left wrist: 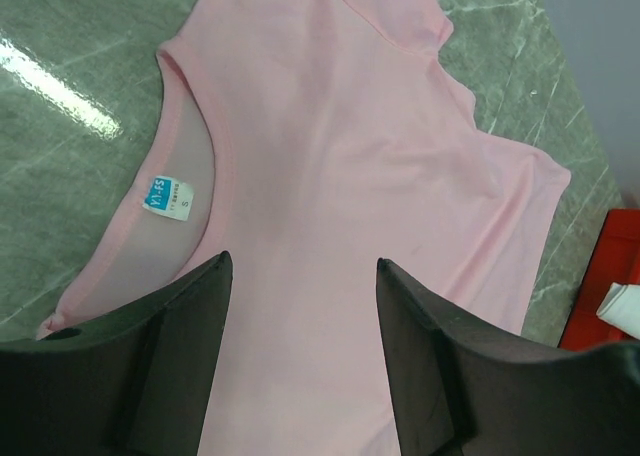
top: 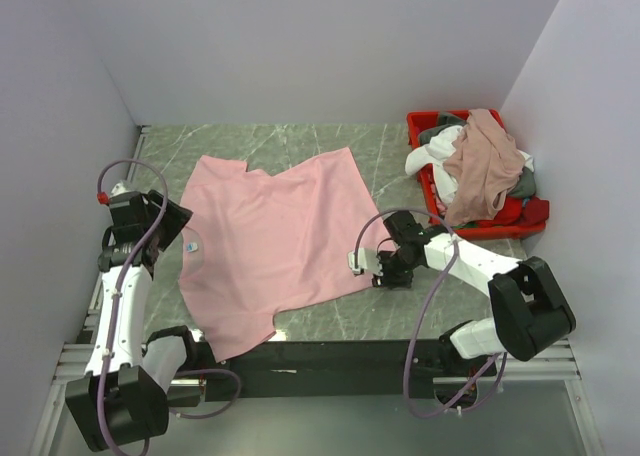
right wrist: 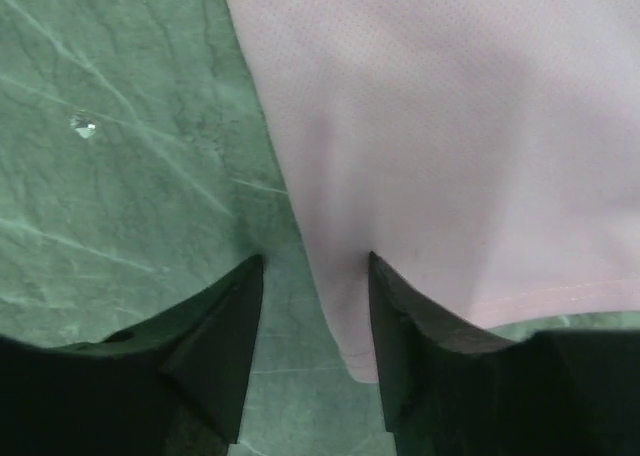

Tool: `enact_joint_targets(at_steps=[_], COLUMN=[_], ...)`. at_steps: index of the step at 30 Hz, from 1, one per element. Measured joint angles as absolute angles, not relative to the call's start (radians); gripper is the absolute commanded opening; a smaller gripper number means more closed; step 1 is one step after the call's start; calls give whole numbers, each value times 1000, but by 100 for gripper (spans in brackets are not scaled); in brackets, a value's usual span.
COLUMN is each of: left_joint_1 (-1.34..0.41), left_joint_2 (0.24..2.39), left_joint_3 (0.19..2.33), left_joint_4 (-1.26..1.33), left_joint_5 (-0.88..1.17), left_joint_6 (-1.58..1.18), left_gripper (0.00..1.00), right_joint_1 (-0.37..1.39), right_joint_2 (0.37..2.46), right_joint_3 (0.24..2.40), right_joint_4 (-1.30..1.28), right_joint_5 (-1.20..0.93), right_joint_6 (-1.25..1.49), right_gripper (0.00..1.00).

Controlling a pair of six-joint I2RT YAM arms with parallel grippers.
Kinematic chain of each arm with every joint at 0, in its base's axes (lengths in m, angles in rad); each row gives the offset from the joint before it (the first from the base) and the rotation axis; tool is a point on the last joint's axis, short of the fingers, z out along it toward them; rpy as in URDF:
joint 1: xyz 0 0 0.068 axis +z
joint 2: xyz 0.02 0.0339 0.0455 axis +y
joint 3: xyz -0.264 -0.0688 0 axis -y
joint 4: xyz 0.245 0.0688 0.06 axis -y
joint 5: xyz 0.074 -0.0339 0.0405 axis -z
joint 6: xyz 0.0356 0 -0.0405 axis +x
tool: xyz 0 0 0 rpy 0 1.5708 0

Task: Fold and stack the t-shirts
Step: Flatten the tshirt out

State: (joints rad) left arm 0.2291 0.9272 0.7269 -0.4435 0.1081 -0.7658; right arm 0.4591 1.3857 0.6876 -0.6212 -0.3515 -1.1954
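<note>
A light pink t-shirt (top: 265, 241) lies spread on the green marble table, collar to the left. My left gripper (top: 183, 231) is at the collar side. In the left wrist view it (left wrist: 300, 268) stands open over the pink cloth (left wrist: 330, 136), just right of the neckline and the blue size label (left wrist: 166, 198). My right gripper (top: 362, 262) is at the shirt's right corner. In the right wrist view it (right wrist: 313, 266) is open, and the tip of the shirt corner (right wrist: 345, 306) lies between its fingers, against the right one. More t-shirts, dusty rose (top: 485, 166), white (top: 430, 161), grey (top: 440, 133) and red (top: 515, 211), are heaped at the back right.
The heap sits in a red plastic bin (top: 425, 121) in the back right corner, also seen at the right edge of the left wrist view as the bin (left wrist: 600, 296). Pale walls close in the table on three sides. A black rail runs along the near edge.
</note>
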Motion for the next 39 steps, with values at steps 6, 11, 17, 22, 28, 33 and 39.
enact_joint_targets(at_steps=[6,11,17,22,28,33,39], left_joint_1=[229,229,229,229,229,229,225], left_joint_2=[865,829,828,855,1071,1427,1885], left_joint_3=[727,727,726,726,809,1039,1394], left_joint_4=[-448,-449,-449,-420,-294,-179,-168], left_joint_5=[124,150,188,228,314,377,430], left_joint_6=[-715,-690,-676,-674,-669,-625,-559], left_gripper=[65,65,65,66,65,70,62], right_joint_1=[506,542,567,570,431,249,202], right_joint_2=[1368,1300,1055,937,1073,1451,1793], right_joint_3=[669,634,556,588,828,1201,1496], right_joint_4=[-604,-698,-891,-966,-879,-753,-701], right_joint_5=[-285,-245,-228,-245,-395,-608,-714], right_joint_6=[-1171,-1188,-1227,-1180,-995,-795,-603], right_gripper=[12,0,8,47,56,59,59])
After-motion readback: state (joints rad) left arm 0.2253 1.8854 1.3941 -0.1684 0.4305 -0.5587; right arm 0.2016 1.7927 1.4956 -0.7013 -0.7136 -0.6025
